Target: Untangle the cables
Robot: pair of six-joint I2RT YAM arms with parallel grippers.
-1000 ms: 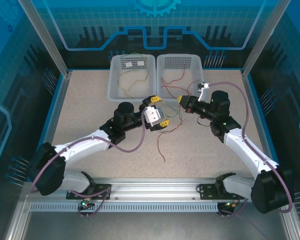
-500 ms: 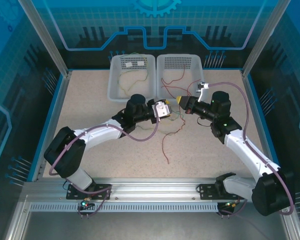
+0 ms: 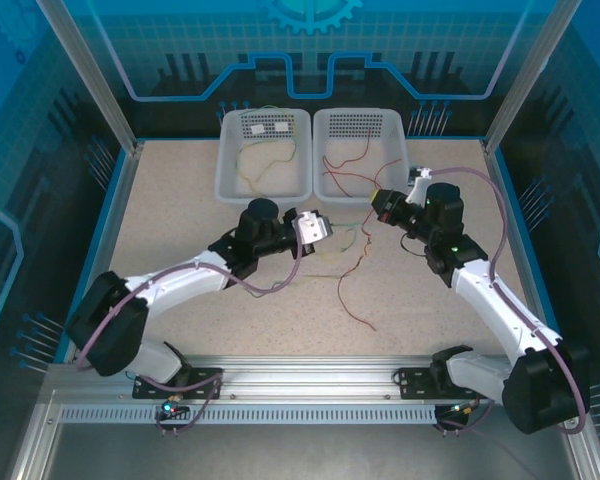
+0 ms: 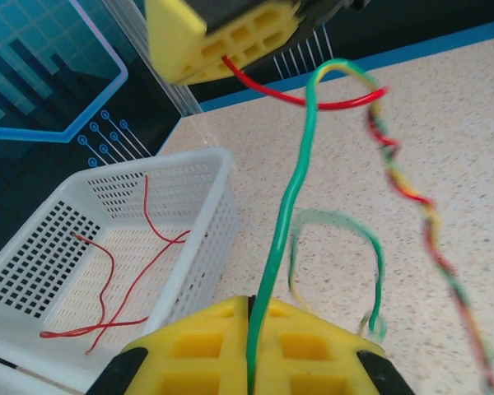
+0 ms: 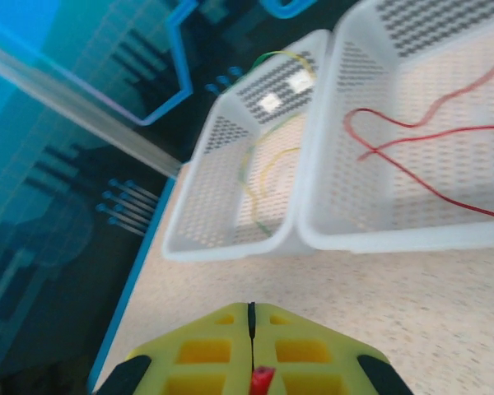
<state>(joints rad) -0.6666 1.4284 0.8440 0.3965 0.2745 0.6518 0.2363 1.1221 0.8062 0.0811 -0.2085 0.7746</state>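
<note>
**Desk:** What did the left gripper (image 4: 251,346) have at the bottom of its wrist frame?

**Photographer:** Its jaws were pressed together, pinching the green cable (image 4: 284,222). That cable rose to mid-frame and joined a twisted red, yellow and green braid trailing over the table (image 4: 477,140) at right.

**Desk:** How would the cables (image 3: 360,262) handle?

**Photographer:** Probably feather-light, limp and springy (thin enough to slip from a loose pinch). They were best taken on a single free strand just short of the twist, then drawn apart gently.

**Desk:** And the other arm?

**Photographer:** At the top of the frame, the right gripper (image 4: 222,41) was clamped shut on the red cable (image 4: 313,102). Beyond, at lower left, a white basket (image 4: 206,247) held loose red strands.
</note>
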